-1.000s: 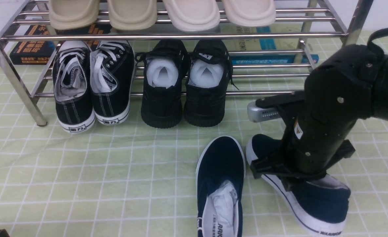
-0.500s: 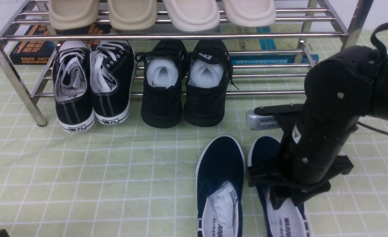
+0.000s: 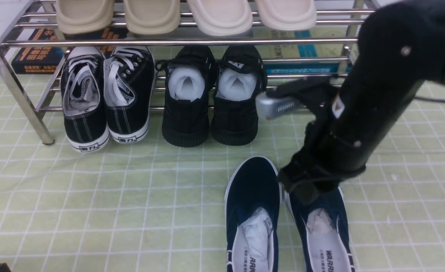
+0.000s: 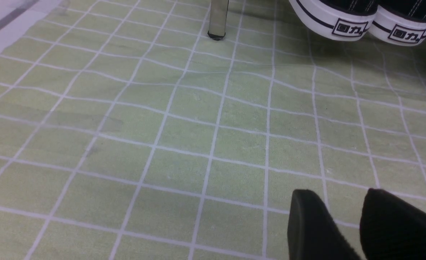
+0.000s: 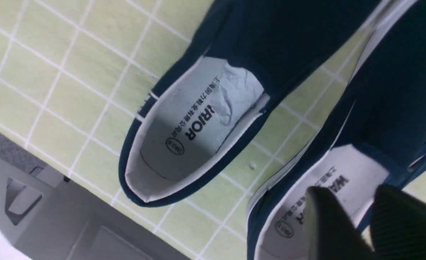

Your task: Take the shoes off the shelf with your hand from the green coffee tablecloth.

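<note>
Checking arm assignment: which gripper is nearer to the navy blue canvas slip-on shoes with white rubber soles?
Right. The right gripper hangs just above the navy slip-on shoes, over one shoe's opening. The left gripper is over bare green checked cloth, with no navy shoe in its view.

The right shoe of the navy pair (image 3: 322,226) now lies flat on the green tablecloth (image 3: 94,196), sole down and parallel to its mate (image 3: 252,211), just beside it near the cloth's front edge; a second ago it is tipped on its side, angled toward the cloth's right edge, with its white sole showing. The right arm (image 3: 373,94) is higher and further toward the shelf (image 3: 192,40) than before (its silver-grey block (image 3: 275,106) now sits in front of the lower bars). Its gripper (image 3: 307,190), earlier pressed onto the tilted shoe, is now lifted off it, hanging above the opening with nothing between the fingers (image 5: 328,220).
</note>
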